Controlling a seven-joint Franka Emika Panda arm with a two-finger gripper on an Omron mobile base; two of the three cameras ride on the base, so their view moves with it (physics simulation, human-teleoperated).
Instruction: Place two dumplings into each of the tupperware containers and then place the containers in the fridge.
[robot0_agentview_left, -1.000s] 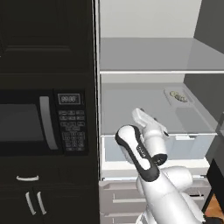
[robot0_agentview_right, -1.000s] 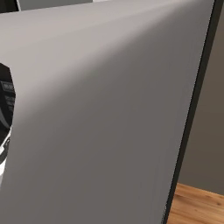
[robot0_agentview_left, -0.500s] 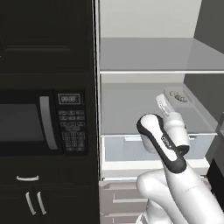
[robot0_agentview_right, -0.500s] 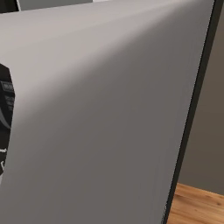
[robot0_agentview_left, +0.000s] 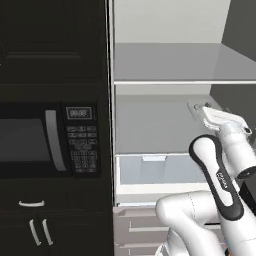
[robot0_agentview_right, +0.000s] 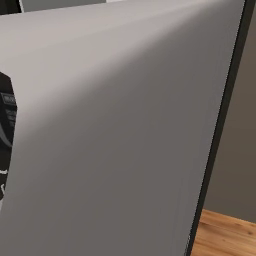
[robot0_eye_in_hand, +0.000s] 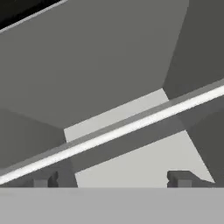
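While the arm reaches in at the right of the left base view, the fridge (robot0_agentview_left: 165, 65) stands open with pale shelves.
Its gripper (robot0_eye_in_hand: 109, 179) has the jaws spread wide with nothing between them, the two dark fingertips (robot0_eye_in_hand: 179, 178) low in the hand view, facing a tilted white shelf edge (robot0_eye_in_hand: 113, 133); at upper right of the left base view a small pale container (robot0_agentview_left: 200, 106) rests on the middle shelf, partly hidden behind the white hand, contents too small to tell; a black microwave (robot0_agentview_left: 47, 140) sits at left; the fridge door (robot0_agentview_right: 115, 130) spreads grey across the right base view.
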